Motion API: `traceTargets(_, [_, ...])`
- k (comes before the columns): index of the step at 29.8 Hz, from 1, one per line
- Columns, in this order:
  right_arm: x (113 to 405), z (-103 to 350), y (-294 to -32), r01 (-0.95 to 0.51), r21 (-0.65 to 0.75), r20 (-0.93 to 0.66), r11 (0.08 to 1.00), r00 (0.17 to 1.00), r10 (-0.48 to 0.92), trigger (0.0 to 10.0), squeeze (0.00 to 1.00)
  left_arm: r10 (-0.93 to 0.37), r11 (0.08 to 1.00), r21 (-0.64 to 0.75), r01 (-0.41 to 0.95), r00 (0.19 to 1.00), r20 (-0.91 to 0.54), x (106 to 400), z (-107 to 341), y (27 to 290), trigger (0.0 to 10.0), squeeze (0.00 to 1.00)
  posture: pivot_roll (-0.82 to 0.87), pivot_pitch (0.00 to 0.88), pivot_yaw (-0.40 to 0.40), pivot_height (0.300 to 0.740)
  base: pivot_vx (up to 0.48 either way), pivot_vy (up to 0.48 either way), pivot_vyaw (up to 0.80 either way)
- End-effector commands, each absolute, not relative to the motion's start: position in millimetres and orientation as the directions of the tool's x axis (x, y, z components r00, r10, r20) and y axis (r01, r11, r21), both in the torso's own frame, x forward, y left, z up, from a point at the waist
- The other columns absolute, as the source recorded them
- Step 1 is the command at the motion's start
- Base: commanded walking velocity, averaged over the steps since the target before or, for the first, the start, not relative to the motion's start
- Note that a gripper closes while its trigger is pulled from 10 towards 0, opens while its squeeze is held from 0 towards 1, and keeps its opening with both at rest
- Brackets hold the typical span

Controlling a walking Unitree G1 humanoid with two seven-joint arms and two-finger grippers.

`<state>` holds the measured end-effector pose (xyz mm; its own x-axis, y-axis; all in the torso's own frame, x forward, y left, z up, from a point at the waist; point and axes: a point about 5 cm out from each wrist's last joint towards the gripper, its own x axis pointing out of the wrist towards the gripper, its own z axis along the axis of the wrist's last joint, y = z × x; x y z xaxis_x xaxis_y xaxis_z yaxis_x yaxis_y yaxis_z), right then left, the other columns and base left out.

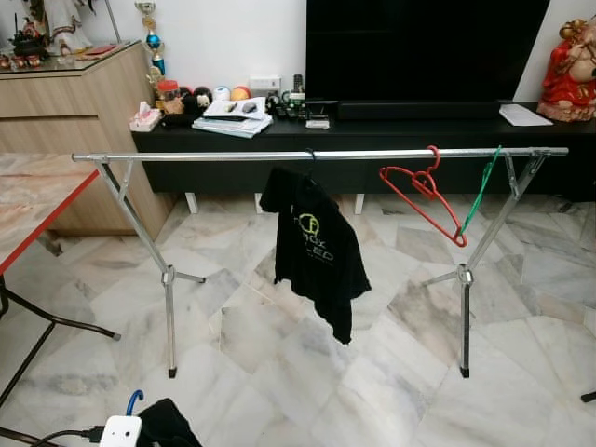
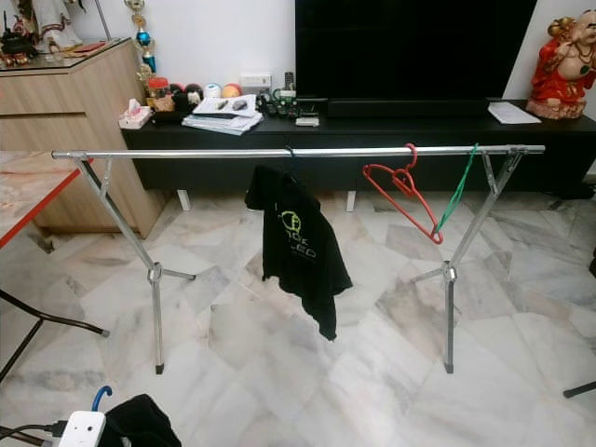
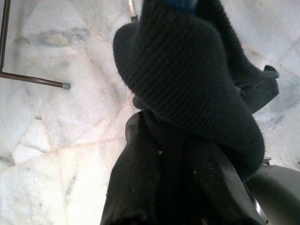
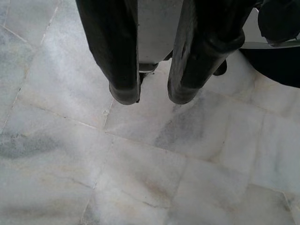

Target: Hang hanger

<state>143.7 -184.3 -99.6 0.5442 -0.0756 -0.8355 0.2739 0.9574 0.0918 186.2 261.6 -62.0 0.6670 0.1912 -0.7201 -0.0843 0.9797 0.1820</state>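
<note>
On steel rail (image 1: 233,155): black tee (image 1: 312,247) | red wire hanger (image 1: 424,191) | marble floor (image 1: 279,372)

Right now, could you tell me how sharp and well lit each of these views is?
Left eye view: sharp, evenly lit, with the rail and black shirt crisp. Left wrist view: dark cloth close up and soft, the floor washed out. Right wrist view: the right gripper fingers slightly blurred, the floor bright.
</note>
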Motion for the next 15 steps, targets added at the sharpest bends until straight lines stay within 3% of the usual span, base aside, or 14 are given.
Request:
traceTargets(1, [144.0,-99.2,-183.9,0.256,0.099,-0.830,0.962,0.554,-0.062,10.0,0.00,0.192,0.981,0.168,-0.100,0.648,-0.737,184.9,-63.7,261.4,10.0,0.00,0.02,0.000,0.040,0.740,0.000,0.000,0.00])
traceTargets(15, [150.2,-96.9,-182.6,0.246,0.115,-0.819,0.962,0.572,-0.048,10.0,0.00,0.178,0.984,0.143,-0.106,0.637,-0.750,185.0,-66.1,255.8,10.0,0.00,0.03,0.000,0.031,0.740,0.000,0.000,0.00])
